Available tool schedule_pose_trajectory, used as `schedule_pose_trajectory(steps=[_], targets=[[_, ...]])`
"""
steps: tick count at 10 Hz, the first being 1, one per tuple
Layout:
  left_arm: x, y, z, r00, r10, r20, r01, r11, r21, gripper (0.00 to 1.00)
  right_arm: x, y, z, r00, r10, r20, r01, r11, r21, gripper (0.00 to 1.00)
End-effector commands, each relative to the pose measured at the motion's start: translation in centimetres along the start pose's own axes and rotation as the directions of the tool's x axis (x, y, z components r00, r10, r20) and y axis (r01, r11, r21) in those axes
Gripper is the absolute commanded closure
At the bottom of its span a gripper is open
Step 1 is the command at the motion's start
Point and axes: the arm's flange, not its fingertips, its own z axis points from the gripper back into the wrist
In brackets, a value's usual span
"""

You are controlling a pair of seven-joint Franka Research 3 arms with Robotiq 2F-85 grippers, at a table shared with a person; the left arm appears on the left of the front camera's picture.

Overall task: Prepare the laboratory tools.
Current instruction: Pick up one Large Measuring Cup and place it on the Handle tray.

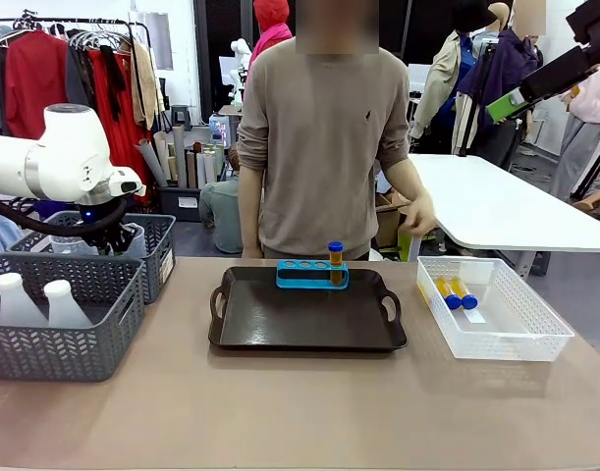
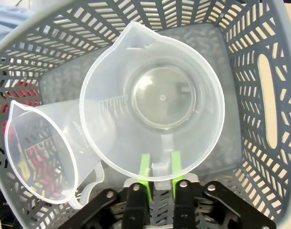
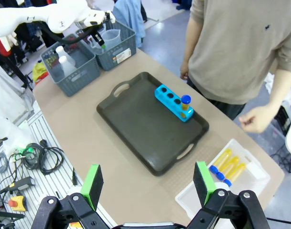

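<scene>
Note the left gripper (image 2: 160, 161), down inside the far grey mesh basket (image 2: 269, 109) at 9 o'clock of the table (image 1: 280, 412). Its green pads (image 2: 144, 167) are pinched onto the handle of the clear measuring beaker (image 2: 155, 95), judged the narrowest firm hold, with the cup's mouth upward. The right gripper (image 3: 149, 180) hangs spread wide and empty above the near edge. Expect the beaker to go to the black tray (image 1: 300, 324) at centre, where the blue rack (image 1: 304, 270) at 12 o'clock holds one amber tube (image 1: 336, 261). Further tubes (image 1: 455, 291) lie in the clear bin (image 1: 511, 329) at 3 o'clock
</scene>
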Motion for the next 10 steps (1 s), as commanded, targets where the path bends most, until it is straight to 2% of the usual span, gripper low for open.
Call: schedule_pose_trajectory(steps=[1, 7, 10], targets=[[0.3, 0.2, 0.1, 1.000, 0.021, 0.012, -0.021, 1.000, 0.023, 1.00, 0.0, 0.0, 0.0, 1.000, 0.001, 0.003, -0.001, 1.000, 0.003, 0.00], [0.1, 0.4, 1.5, 1.000, 0.029, 0.003, -0.029, 0.999, 0.032, 1.00, 0.0, 0.0, 0.0, 1.000, 0.001, 0.003, -0.001, 1.000, 0.003, 0.00], [-0.4, -0.1, 6.0, 1.000, -0.025, 0.008, 0.024, 0.999, 0.032, 1.00, 0.0, 0.0, 0.0, 1.000, 0.001, 0.003, -0.001, 1.000, 0.003, 0.00]])
